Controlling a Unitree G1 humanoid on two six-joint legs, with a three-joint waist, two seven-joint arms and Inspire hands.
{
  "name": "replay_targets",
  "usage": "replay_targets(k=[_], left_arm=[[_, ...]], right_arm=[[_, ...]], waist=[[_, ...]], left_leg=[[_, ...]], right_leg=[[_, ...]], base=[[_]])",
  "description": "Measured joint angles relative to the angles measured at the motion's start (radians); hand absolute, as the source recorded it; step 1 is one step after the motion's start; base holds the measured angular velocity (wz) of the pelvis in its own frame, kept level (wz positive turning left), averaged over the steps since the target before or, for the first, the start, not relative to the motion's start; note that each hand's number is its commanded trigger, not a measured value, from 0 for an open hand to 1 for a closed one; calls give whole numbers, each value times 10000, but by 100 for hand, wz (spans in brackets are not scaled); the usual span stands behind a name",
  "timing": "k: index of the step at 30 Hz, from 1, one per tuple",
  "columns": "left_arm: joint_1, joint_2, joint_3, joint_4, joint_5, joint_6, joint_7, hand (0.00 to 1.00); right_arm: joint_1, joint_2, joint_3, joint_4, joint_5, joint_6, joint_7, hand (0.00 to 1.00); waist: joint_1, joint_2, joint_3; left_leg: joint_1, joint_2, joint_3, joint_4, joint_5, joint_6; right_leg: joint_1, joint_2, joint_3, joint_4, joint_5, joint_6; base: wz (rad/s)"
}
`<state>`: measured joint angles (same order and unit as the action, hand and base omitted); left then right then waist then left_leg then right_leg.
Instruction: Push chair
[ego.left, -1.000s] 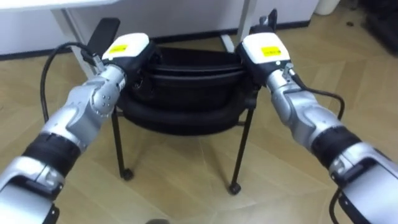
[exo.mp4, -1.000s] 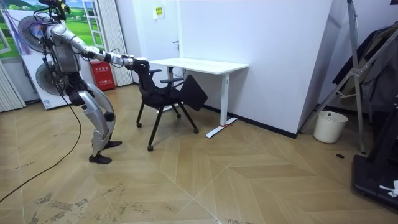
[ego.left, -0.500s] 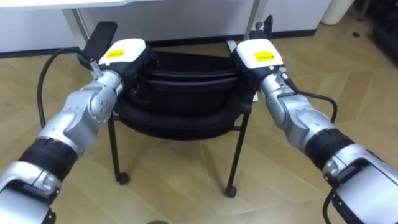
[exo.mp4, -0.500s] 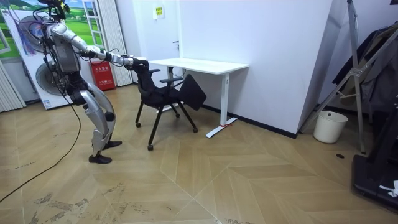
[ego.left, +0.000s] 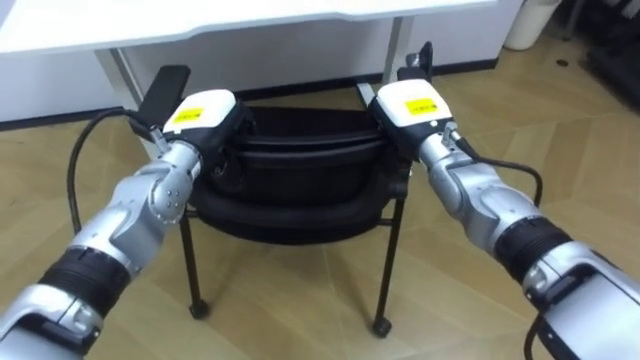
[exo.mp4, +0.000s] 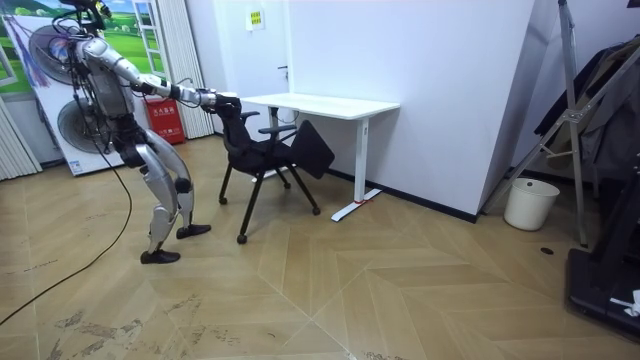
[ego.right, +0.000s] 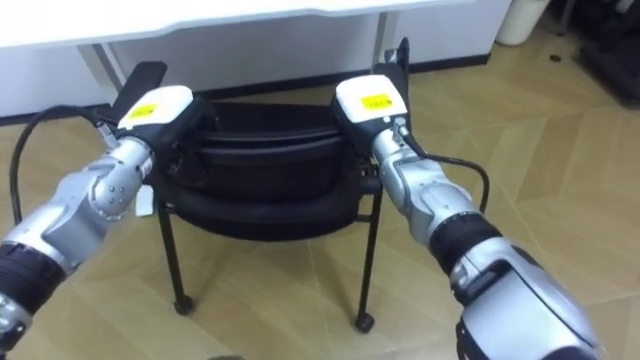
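Note:
A black chair (ego.left: 300, 170) on thin castor legs stands in front of me, its backrest (ego.left: 300, 125) nearest to me. My left hand (ego.left: 203, 112) rests on the backrest's left end and my right hand (ego.left: 408, 103) on its right end. Both are seen from the back, with the chair's top rim under them. In the room view I stand at the room view's left, with both arms stretched out to the chair (exo.mp4: 262, 148). The chair faces the white desk (exo.mp4: 322, 103).
The white desk (ego.left: 250, 15) runs across just beyond the chair, one desk leg (ego.left: 393, 50) behind the right armrest. A white bin (exo.mp4: 527, 203) stands by the far wall and a dark rack (exo.mp4: 600, 150) at the room view's right. Wooden floor lies open around the chair.
In the room view one of my feet has stepped forward toward the chair. Both hands stay on the backrest. The eye view has shifted, so more of the desk shows.

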<state>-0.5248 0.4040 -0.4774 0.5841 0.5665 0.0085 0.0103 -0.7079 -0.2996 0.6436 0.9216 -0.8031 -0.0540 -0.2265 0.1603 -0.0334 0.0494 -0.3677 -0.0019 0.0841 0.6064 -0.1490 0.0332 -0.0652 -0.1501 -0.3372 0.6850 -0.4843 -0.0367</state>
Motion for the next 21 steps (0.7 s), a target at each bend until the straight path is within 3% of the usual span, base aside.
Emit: replay_targets(k=[1,4,11,15,18,21], left_arm=[[69,6,-50,-87,3,6,-31,100],[65,62,-55,-243,6,91,-22,100],[60,216,91,-630,8,164,-238,100],[39,398,264,-1033,165,140,-444,100],[14,414,269,-1034,179,126,-515,100],[15,499,275,-1172,334,110,-588,100]], right_arm=[[143,-46,-4,-74,-9,-1,-109,100],[174,-93,-23,-245,-9,54,-164,100],[135,-125,-193,-389,-5,18,-166,100],[135,-230,-331,-676,-4,11,-56,100],[137,-231,-341,-685,-1,15,-4,100],[151,-195,-337,-675,61,3,72,100]], waist=[[32,20,-47],[22,11,-53],[7,-87,-58],[51,-389,-59],[145,-474,-42],[153,-734,-47]], left_leg=[[147,46,92,-84,5,117],[186,42,269,-315,53,309],[-98,49,309,-111,37,350],[-386,-37,320,-25,-18,354],[-383,-70,491,107,-193,427],[-367,-127,623,255,-403,571]], right_leg=[[11,98,139,-221,83,153],[-60,118,248,-457,262,315],[-428,78,375,-241,260,310],[-850,-54,460,131,151,293],[-943,-204,587,443,36,343],[-937,-391,566,668,-147,410]], base=[[-53],[-13],[-3],[-2],[-9],[-1]])
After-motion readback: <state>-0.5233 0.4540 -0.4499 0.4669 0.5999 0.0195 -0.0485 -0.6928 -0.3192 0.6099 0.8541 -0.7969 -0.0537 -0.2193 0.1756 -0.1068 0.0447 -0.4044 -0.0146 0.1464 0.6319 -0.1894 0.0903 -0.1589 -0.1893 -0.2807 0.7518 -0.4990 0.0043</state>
